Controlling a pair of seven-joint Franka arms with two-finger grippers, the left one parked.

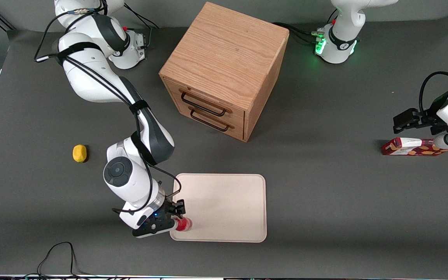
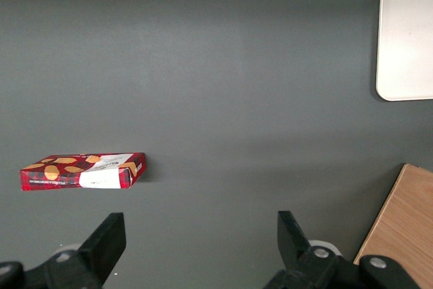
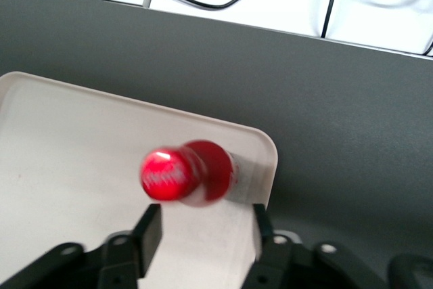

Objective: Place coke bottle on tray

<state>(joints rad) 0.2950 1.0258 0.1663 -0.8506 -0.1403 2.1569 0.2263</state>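
Observation:
The small red coke bottle (image 1: pixel 184 224) (image 3: pixel 186 174) stands upright on the cream tray (image 1: pixel 224 206) (image 3: pixel 67 153), in the tray corner nearest the front camera and toward the working arm's end. Its red cap faces the right wrist camera. My right gripper (image 1: pixel 174 218) (image 3: pixel 205 231) hovers over that same corner, open. Its black fingers (image 3: pixel 149 229) are spread wider than the bottle and do not touch it. A strip of the tray (image 2: pixel 409 32) also shows in the left wrist view.
A wooden two-drawer cabinet (image 1: pixel 224 70) stands farther from the front camera than the tray. A yellow lemon (image 1: pixel 79 153) lies toward the working arm's end. A red-and-orange carton (image 1: pixel 410 147) (image 2: pixel 84 170) lies toward the parked arm's end. The table edge (image 3: pixel 270 32) with cables runs near the tray.

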